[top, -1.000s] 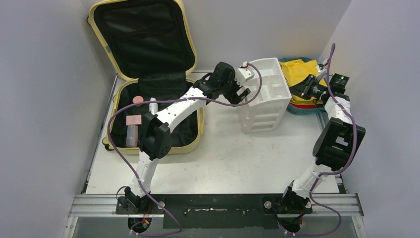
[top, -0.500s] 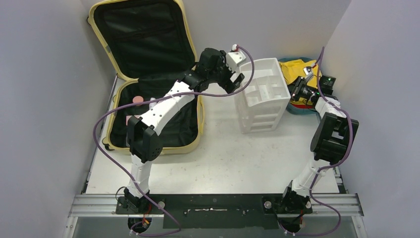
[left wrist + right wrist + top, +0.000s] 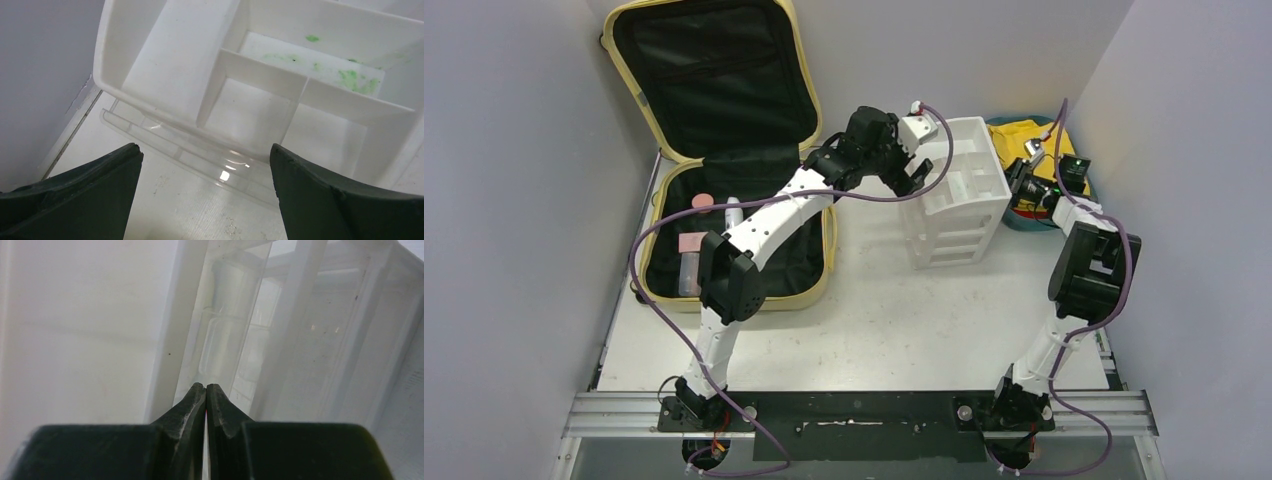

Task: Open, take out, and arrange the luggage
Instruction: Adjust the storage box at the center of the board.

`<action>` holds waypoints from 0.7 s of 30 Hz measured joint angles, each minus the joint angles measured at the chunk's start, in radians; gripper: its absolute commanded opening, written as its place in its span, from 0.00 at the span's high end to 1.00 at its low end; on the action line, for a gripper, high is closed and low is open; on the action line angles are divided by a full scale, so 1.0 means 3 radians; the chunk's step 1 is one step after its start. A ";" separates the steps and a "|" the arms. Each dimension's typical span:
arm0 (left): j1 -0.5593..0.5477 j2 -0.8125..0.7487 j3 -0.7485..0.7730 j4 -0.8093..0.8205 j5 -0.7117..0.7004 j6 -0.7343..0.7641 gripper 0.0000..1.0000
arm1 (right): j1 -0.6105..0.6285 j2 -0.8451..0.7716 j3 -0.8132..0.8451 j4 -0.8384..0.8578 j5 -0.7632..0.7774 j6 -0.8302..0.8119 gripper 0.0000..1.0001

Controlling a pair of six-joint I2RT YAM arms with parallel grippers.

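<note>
Now the left fingers (image 3: 75, 200), spread wide, have swung back toward the white organizer (image 3: 964, 205); right fingers (image 3: 185, 415) stay shut.

The white table (image 3: 894, 310) is scuffed, with dark specks and crumbs on the patch just below the left gripper (image 3: 205, 155). Well off to that gripper's left, the luggage (image 3: 714, 90) lies open on the table, its base flat and its lid propped up against the back wall. Between the left gripper's fingertips and the right gripper (image 3: 1016, 183) stands the white drawer organizer (image 3: 959, 205). Under the left gripper, the clear front of one of the organizer's drawers juts out above the table. Under the right gripper, right beside the organizer, in the corner, sits a teal tub (image 3: 1022, 224).
</note>
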 measured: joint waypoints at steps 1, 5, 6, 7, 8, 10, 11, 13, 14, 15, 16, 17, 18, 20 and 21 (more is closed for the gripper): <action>-0.0004 0.0006 0.0004 0.0001 0.0000 -0.0001 0.03 | 0.0019 0.0004 0.0000 0.0001 -0.0003 0.0000 0.96; -0.0022 0.0032 0.0037 -0.0004 -0.0004 0.0001 0.03 | 0.0085 0.0051 0.0001 -0.0004 -0.0024 -0.0003 0.96; -0.0023 0.0038 0.0047 -0.0001 -0.0004 0.0000 0.03 | 0.0102 0.0075 0.0008 -0.0018 -0.0032 -0.0010 0.96; -0.0025 0.0043 0.0056 -0.0003 -0.0003 0.0001 0.03 | 0.0117 0.0106 0.0033 -0.0048 -0.0051 -0.0020 0.96; -0.0028 0.0050 0.0064 0.0000 -0.0004 0.0000 0.03 | 0.0137 0.0150 0.0074 -0.0092 -0.0060 -0.0045 0.95; -0.0034 0.0062 0.0078 0.0003 -0.0011 0.0001 0.03 | 0.0169 0.0223 0.0206 -0.0248 -0.0113 -0.0130 0.95; -0.0037 0.0069 0.0080 0.0003 -0.0017 0.0001 0.03 | 0.0187 0.0261 0.0305 -0.0387 -0.0108 -0.0234 0.94; -0.0041 0.0075 0.0080 -0.0001 -0.0019 0.0001 0.03 | 0.0230 0.0366 0.0538 -0.0738 -0.0102 -0.0514 0.94; -0.0043 0.0076 0.0080 -0.0005 -0.0018 0.0001 0.03 | 0.0257 0.0429 0.0674 -0.0942 -0.0109 -0.0665 0.94; -0.0048 0.0076 0.0080 -0.0009 -0.0018 0.0001 0.03 | 0.0281 0.0486 0.0802 -0.1136 -0.0116 -0.0814 0.94; -0.0051 0.0076 0.0080 -0.0010 -0.0018 0.0001 0.03 | 0.0289 0.0521 0.0879 -0.1269 -0.0113 -0.0918 0.94; -0.0057 0.0076 0.0080 -0.0011 -0.0018 0.0001 0.03 | 0.0295 0.0535 0.0938 -0.1396 -0.0108 -0.1021 0.93; -0.0064 0.0076 0.0080 -0.0013 -0.0019 0.0000 0.03 | 0.0289 0.0537 0.0956 -0.1493 -0.0103 -0.1097 0.93; -0.0074 0.0076 0.0080 -0.0019 -0.0034 0.0001 0.03 | 0.0267 0.0532 0.0959 -0.1611 -0.0112 -0.1167 0.92; -0.0080 0.0076 0.0080 -0.0023 -0.0067 0.0001 0.03 | 0.0235 0.0526 0.0951 -0.1625 -0.0112 -0.1164 0.90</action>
